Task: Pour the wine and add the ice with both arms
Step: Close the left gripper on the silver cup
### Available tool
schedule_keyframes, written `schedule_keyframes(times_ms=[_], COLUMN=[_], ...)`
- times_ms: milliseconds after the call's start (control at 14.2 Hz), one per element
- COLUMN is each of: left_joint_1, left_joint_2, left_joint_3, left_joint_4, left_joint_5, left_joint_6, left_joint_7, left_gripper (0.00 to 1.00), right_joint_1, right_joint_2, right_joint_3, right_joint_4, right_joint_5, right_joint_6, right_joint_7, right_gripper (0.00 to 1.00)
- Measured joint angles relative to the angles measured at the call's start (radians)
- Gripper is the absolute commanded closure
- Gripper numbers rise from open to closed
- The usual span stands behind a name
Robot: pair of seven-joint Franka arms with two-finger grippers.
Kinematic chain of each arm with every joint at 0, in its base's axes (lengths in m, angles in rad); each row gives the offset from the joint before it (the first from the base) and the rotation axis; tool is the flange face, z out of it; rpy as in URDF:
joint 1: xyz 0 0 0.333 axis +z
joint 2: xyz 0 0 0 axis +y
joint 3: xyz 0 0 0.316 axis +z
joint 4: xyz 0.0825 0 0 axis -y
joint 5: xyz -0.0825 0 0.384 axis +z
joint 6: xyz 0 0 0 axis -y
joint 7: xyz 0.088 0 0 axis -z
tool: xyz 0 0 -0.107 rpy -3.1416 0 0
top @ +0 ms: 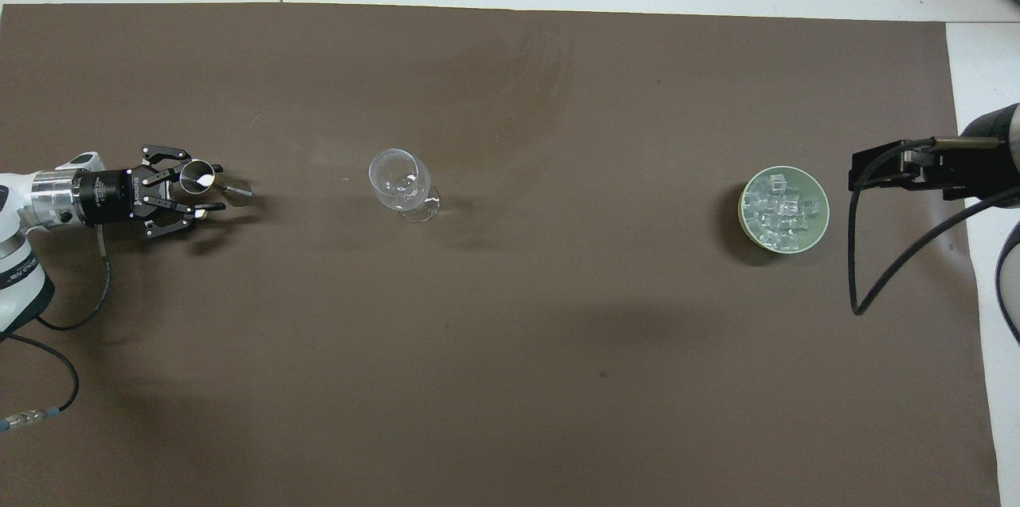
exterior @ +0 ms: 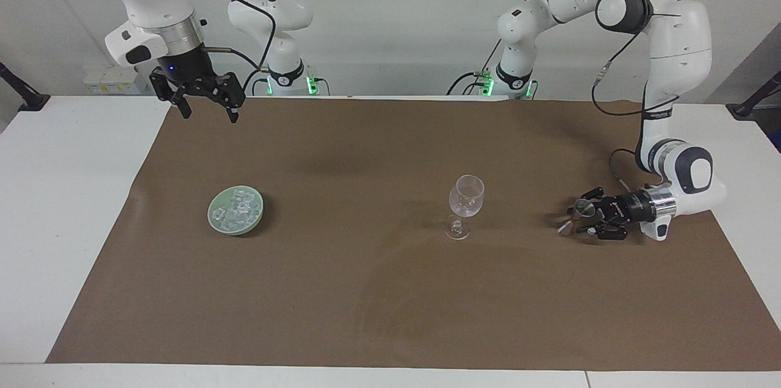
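Ice heaped in a green dish toward the right arm's end of the desk. Right gripper raised, fingers spread. Left gripper, low, has fingers around a small metal cup; grip unclear. Wine glass stands mid-desk.

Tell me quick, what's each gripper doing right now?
Left gripper: at the metal measuring cup; grip cannot be told.
Right gripper: open, empty.
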Motion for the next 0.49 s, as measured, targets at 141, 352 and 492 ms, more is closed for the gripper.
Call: schedule_keyframes(times_ms=[141,352,492], left_joint_1=[0.0,0.0,0.0], left_joint_2=[0.002,0.003,0.003], left_joint_3=[-0.001,-0.001,-0.002], left_joint_4=[0.0,0.0,0.0], left_joint_5=[-0.001,-0.001,-0.001], left_joint_6=[0.0,0.0,0.0], left_joint_7=[0.007,0.012,0.013], left_gripper=[0.48,0.52,0.54], right_joint_1=[0.0,0.0,0.0], right_joint_2=[0.0,0.0,0.0], right_joint_3=[0.0,0.0,0.0], right_joint_4=[0.0,0.0,0.0], right_joint_5=[0.0,0.0,0.0], right_joint_6=[0.0,0.0,0.0], right_joint_7=[0.0,0.0,0.0], right_gripper=[0.0,0.0,0.0])
